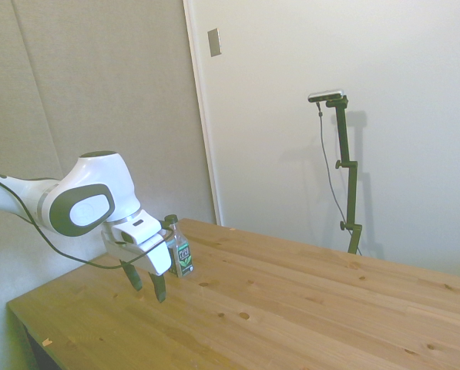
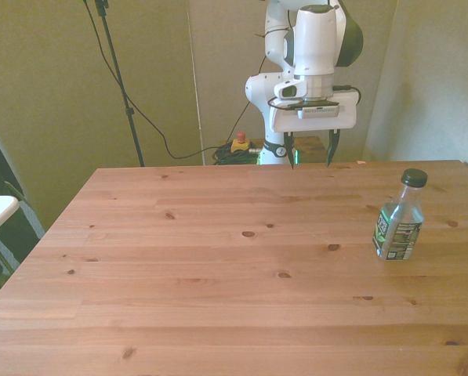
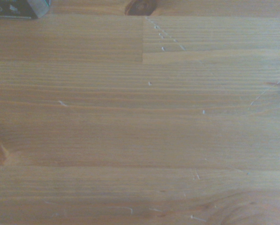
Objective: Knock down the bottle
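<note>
Bottle (image 2: 399, 223) upright on table (image 2: 218, 266), capped, looks empty | tool (image 2: 310, 157) released, apart

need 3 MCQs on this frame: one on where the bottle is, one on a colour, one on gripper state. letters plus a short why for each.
1. Where does the bottle stand in the front view?
A. toward the front view's right, on the table
B. at the front view's left edge
C. between the gripper's fingers

2. What colour is the bottle's cap?
A. white
B. dark
C. red

3. How is the gripper?
A. shut on the bottle
B. shut, empty
C. open, holding nothing

Answers:
1 A: it stands upright toward the front view's right, apart from the gripper.
2 B: the cap looks dark in both the front and side views.
3 C: the front view shows a clear gap between the two fingers, with nothing in it.
</note>
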{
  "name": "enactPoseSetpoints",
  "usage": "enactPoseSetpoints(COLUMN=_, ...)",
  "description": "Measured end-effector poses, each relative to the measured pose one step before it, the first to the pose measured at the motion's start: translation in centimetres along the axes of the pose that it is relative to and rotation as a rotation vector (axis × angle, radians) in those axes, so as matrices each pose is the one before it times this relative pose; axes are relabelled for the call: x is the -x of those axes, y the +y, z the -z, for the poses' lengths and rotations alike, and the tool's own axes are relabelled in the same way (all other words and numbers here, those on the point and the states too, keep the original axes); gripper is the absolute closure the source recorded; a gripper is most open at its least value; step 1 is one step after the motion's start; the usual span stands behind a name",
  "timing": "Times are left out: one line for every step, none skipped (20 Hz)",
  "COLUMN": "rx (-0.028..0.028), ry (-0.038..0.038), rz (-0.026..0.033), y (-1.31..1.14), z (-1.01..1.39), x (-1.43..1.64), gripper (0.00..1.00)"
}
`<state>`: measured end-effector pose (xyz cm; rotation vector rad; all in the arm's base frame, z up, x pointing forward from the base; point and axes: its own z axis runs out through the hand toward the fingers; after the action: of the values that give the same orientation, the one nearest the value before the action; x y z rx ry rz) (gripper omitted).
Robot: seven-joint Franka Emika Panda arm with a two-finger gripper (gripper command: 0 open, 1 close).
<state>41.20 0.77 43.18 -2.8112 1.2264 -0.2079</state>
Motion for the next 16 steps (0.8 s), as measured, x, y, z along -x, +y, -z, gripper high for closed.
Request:
enactPoseSetpoints(rx=0.00013, ry=-0.00017, rz=-0.00002, y=-0.011, z=-0.014, x=-0.01, gripper=0.0)
enactPoseSetpoints(rx=0.00178, ry=-0.00186, rz=0.00086, y=-0.025, z=-0.047, x=0.049, gripper=0.0)
enactPoseSetpoints(rx=0.00243, ry=-0.00587, rz=0.00131, y=-0.163, z=0.029, x=0.219, gripper=1.0)
enactPoseSetpoints(rx=-0.00097, ry=-0.00859, rz=-0.00132, y=-0.401, z=0.213, x=0.374, gripper=1.0)
enactPoseSetpoints(rx=0.00009, ry=-0.00249, rz=-0.00203, y=-0.642, z=0.413, x=0.49, gripper=1.0)
enactPoseSetpoints(rx=0.00103, ry=0.00235, rz=-0.00659, y=-0.806, z=0.533, x=0.554, gripper=1.0)
enactPoseSetpoints(rx=-0.00319, ry=0.00824, rz=-0.01181, y=-0.957, z=0.6, x=0.607, gripper=1.0)
enactPoseSetpoints(rx=-0.00549, ry=0.00852, rz=-0.01319, y=-1.045, z=0.534, x=0.621, gripper=1.0)
enactPoseSetpoints(rx=-0.00419, ry=0.00526, rz=-0.01158, y=-1.033, z=0.465, x=0.579, gripper=1.0)
enactPoseSetpoints(rx=-0.00264, ry=0.00235, rz=-0.01277, y=-1.022, z=0.327, x=0.475, gripper=1.0)
enactPoseSetpoints(rx=-0.00225, ry=0.00026, rz=-0.01817, y=-0.992, z=0.265, x=0.294, gripper=1.0)
enactPoseSetpoints(rx=-0.00117, ry=-0.00143, rz=-0.01555, y=-0.932, z=0.174, x=0.118, gripper=1.0)
enactPoseSetpoints(rx=-0.00146, ry=-0.0027, rz=-0.01041, y=-0.917, z=0.126, x=0.073, gripper=1.0)
enactPoseSetpoints(rx=0.00261, ry=-0.00485, rz=-0.00943, y=-0.889, z=0.105, x=0.02, gripper=1.0)
enactPoseSetpoints(rx=0.00419, ry=-0.00511, rz=-0.01078, y=-0.82, z=0.141, x=-0.063, gripper=1.0)
enactPoseSetpoints(rx=0.00561, ry=-0.00599, rz=-0.00947, y=-0.822, z=0.189, x=-0.09, gripper=1.0)
